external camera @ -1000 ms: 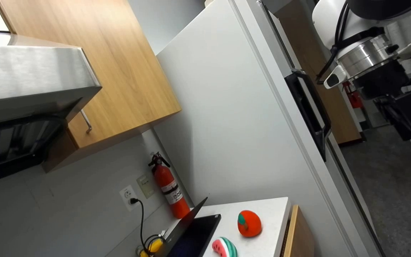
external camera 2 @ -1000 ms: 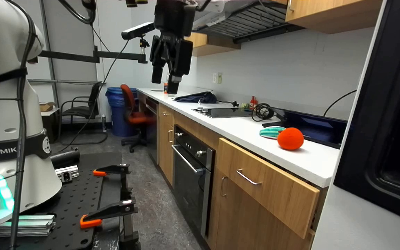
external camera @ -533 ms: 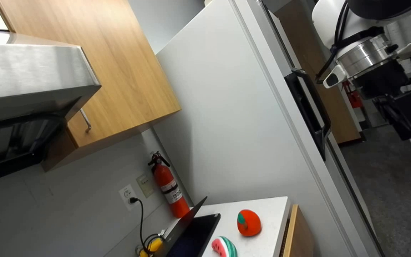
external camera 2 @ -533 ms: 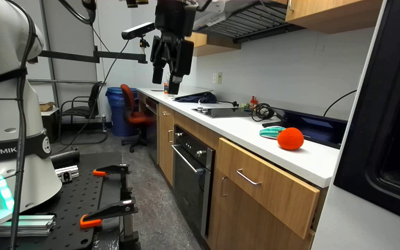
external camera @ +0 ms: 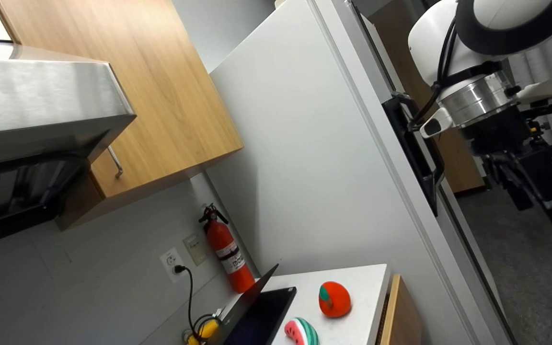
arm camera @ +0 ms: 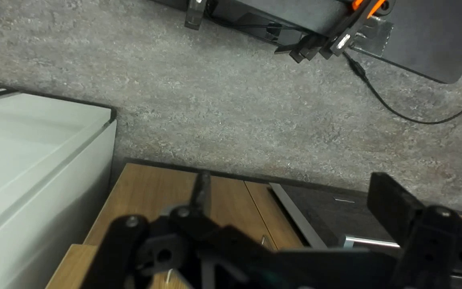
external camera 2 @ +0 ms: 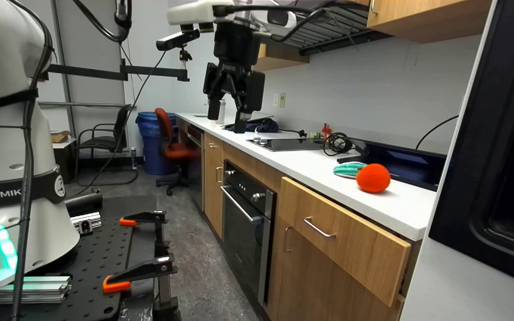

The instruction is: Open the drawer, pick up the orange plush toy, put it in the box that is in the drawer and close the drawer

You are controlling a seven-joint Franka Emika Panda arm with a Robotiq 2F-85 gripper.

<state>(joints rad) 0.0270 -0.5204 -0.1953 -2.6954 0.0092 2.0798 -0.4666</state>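
Observation:
The drawer [external camera 2: 350, 236] has a light wood front with a metal handle [external camera 2: 318, 227]. It stands slightly out from the cabinet, leaving a narrow gap behind its front, as an exterior view shows at the drawer's rim [external camera: 391, 311]. On the white counter above sits the orange plush toy [external camera 2: 373, 178], its green spot visible on the toy [external camera: 334, 299] from elsewhere. The box is hidden. My gripper [external camera 2: 227, 117] hangs in the air, well away from toy and drawer, pointing down. Its fingers are spread wide in the wrist view, and nothing is between them at the gripper [arm camera: 293, 184].
A watermelon-like toy [external camera: 302, 331] lies beside the orange one, with a dark laptop-like object [external camera 2: 404, 162] behind. A white fridge [external camera: 314, 143] borders the counter. An oven [external camera 2: 246, 223] adjoins the drawer cabinet. Clamps [external camera 2: 141, 272] stick out from the robot's table.
Over the last half second the arm has come lower, shifting left in an exterior view and right in another. Drawer and toys stay where they were; the gripper remains open.

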